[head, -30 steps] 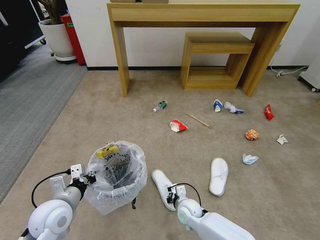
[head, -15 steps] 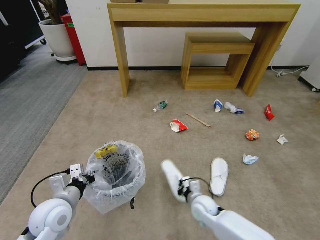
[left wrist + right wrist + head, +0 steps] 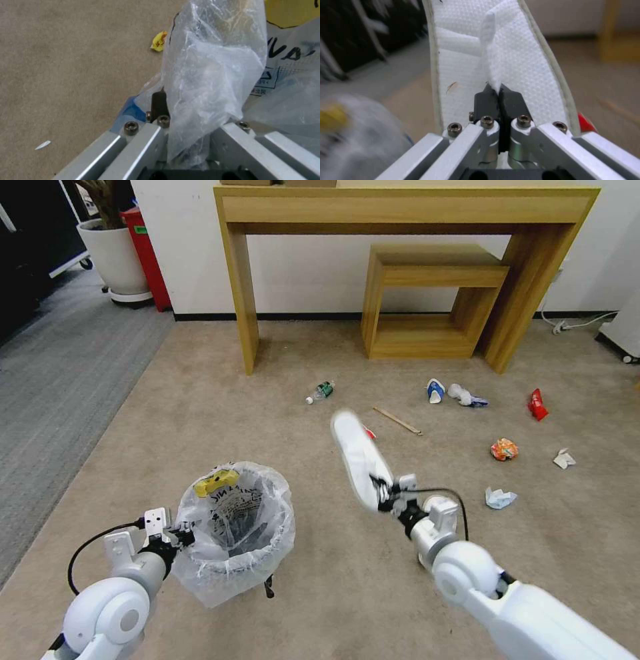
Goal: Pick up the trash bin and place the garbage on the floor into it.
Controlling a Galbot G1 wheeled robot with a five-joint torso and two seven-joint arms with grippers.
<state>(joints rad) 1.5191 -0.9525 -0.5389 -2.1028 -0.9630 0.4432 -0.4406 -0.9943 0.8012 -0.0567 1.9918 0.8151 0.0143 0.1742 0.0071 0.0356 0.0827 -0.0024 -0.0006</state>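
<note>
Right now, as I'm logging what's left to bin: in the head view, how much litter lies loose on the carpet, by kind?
Bottle: 1
Paper cup: 1
Wooden stick: 1
Wrappers: 3, one barely showing
White crumpled scraps: 3
Total: 9

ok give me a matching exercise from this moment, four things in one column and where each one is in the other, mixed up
Things:
1. white slipper
2. trash bin
3. green-labelled bottle
4. yellow printed patch

Places:
A. lying on the carpet near the leg of the wooden table
B. inside the bagged bin, at its far rim
C. held in the air, pinched by its strap in the right gripper
D. gripped at its plastic-lined rim by the left gripper

Pairs: 1-C, 2-D, 3-A, 4-B
</note>
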